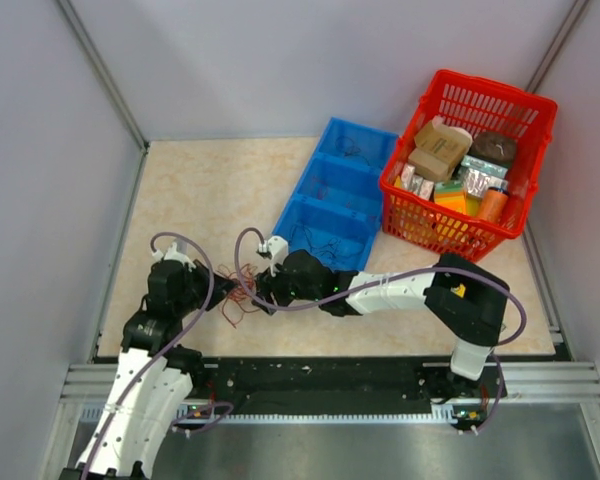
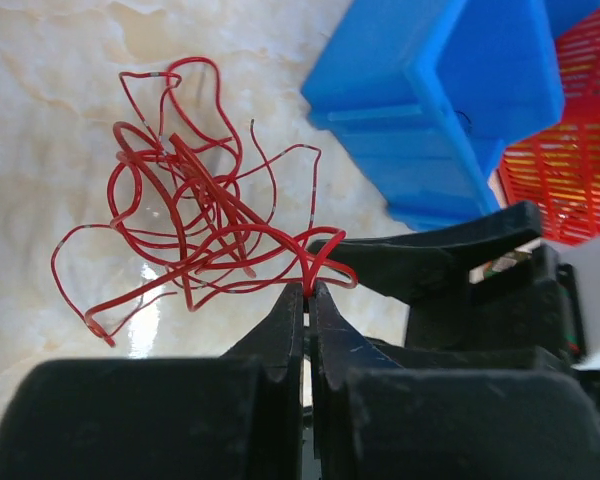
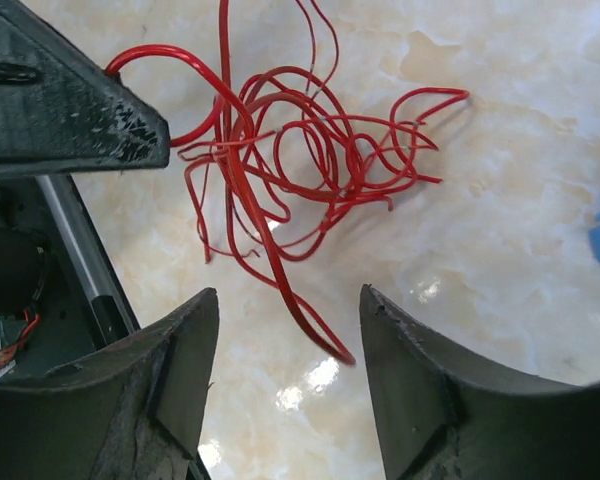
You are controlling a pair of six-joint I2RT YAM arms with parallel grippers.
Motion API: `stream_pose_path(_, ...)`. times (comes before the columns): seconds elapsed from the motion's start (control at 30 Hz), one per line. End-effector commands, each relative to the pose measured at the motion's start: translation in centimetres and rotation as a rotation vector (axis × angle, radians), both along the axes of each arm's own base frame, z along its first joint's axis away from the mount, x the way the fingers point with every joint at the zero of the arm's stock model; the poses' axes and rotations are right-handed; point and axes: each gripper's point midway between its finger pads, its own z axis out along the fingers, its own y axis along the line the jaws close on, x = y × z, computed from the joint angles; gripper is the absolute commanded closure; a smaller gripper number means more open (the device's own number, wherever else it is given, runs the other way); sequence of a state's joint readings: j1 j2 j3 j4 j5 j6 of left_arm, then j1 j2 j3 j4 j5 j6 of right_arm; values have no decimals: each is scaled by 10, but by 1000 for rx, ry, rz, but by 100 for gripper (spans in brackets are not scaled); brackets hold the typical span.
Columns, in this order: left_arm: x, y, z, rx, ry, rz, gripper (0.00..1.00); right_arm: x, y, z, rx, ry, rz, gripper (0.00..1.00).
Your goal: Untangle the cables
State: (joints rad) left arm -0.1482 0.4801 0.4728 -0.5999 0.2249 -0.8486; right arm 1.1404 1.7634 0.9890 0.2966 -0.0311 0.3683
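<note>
Marbled beige tabletop [image 1: 210,190], grey-walled booth. Noted red cables [image 2: 190,220] heaped as one knot near front edge, between both arms. Saw left gripper [image 2: 307,292] pinched tight on one loop at knot's rim; right gripper [image 3: 285,300] spread wide over a loose tail, holding nothing. Judged untangling barely begun: no strand separated yet, loops crossing throughout.

Boxed in by plain pale-grey walls [image 1: 40,200] left, back and right, with slim metal posts [image 1: 100,70] running down the corners. Down below, a glossy cream marbled tabletop [image 1: 200,190], edged near by a ribbed aluminium rail [image 1: 330,410]. Soft white glare [image 3: 292,398] on the polish here and there.
</note>
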Motion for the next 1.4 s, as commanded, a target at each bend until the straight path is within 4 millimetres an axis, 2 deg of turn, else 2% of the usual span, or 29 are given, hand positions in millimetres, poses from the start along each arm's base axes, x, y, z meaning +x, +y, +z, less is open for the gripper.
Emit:
stream_pose_path(0.0, 3, -18, 43, -49, -106, -119, 100, 4, 29, 21, 105, -26, 28, 47)
stream_pose_path(0.07, 3, -20, 57, -44, -133, -144, 100, 7, 31, 21, 96, -31, 17, 67)
stream_pose_path(0.13, 5, -11, 70, 14, -155, -118, 100, 13, 25, 20, 60, -37, -21, 98)
stream_pose_path(0.17, 6, -2, 86, 60, -189, -88, 100, 21, 14, 20, 28, -46, -84, 100)
stream_pose_path(0.2, 6, 11, 88, 119, -185, -40, 100, 24, 6, 23, 18, -54, -120, 100)
stream_pose_path(0.23, 8, 26, 105, 185, -221, 23, 100, 28, -7, 24, -5, -65, -170, 100)
stream_pose_path(0.3, 6, 63, 124, 310, -250, 183, 100, 25, -30, 27, -10, -71, -213, 100)
stream_pose_path(0.37, 2, 92, 141, 395, -274, 312, 100, 19, -58, 28, -28, -89, -250, 100)
stream_pose_path(0.43, 1, 106, 148, 442, -282, 373, 100, 12, -93, 23, -70, -101, -295, 100)
stream_pose_path(0.47, 3, 108, 146, 449, -276, 388, 100, 12, -105, 29, -67, -107, -324, 100)
stream_pose_path(0.53, 10, 102, 138, 421, -278, 371, 100, 10, -123, 47, -40, -110, -369, 100)
stream_pose_path(0.6, 23, 88, 122, 372, -270, 328, 100, 5, -129, 81, 31, -126, -362, 100)
stream_pose_path(0.8, 40, 65, 59, 311, -89, 240, 100, -8, -142, 162, 164, -181, -306, 100)
stream_pose_path(0.83, 41, 61, 46, 313, -51, 213, 97, -10, -145, 178, 194, -194, -297, 100)
stream_pose_path(0.93, 38, 35, 22, 252, 16, 61, 65, -19, -141, 215, 263, -219, -227, 100)
stream_pose_path(1.0, 33, 15, 17, 178, 29, -39, 47, -25, -129, 224, 263, -211, -156, 100)
stream_pose_path(1.03, 30, 6, 20, 141, 11, -76, 42, -28, -122, 228, 260, -203, -127, 100)
stream_pose_path(1.1, 26, -11, 33, 63, -56, -154, 32, -28, -113, 220, 229, -184, -104, 100)
stream_pose_path(1.17, 25, -29, 58, -6, -188, -247, 32, -26, -110, 215, 223, -166, -113, 100)
stream_pose_path(1.3, 1, -57, 101, -114, -397, -450, 33, -26, -107, 213, 220, -157, -109, 100)
stream_pose_path(1.37, -11, -69, 111, -164, -449, -548, 31, -27, -107, 214, 225, -150, -100, 100)
